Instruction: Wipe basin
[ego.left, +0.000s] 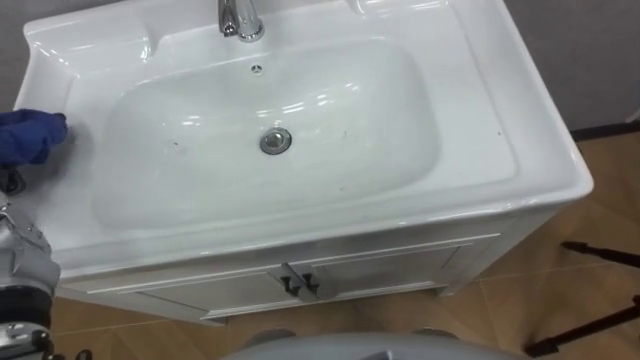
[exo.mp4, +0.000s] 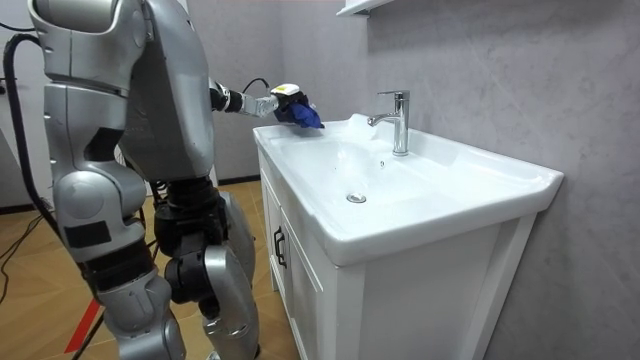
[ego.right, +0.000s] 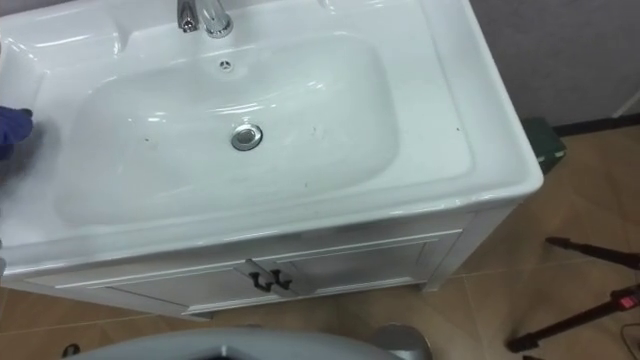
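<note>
A white basin (ego.left: 500, 150) sits on a cabinet in front of me, with a chrome faucet (ego.left: 240, 18) at the back and a metal drain (ego.left: 276, 141) in the middle of the bowl. A few small dark specks dot the bowl. A blue cloth (ego.left: 30, 135) rests on the basin's left rim, at the edge of the eye views. In the room view my left hand (exo.mp4: 272, 103) reaches over that far end of the basin (exo.mp4: 450, 170), its fingers curled on the blue cloth (exo.mp4: 302, 114). I stand upright, close against the cabinet's front.
Below the basin, the white cabinet doors (ego.left: 380, 270) carry two dark handles (ego.left: 300, 285). Black tripod legs (ego.left: 600, 255) lie on the wooden floor to the right. A dark green object (ego.right: 543, 140) sits by the wall, right of the basin.
</note>
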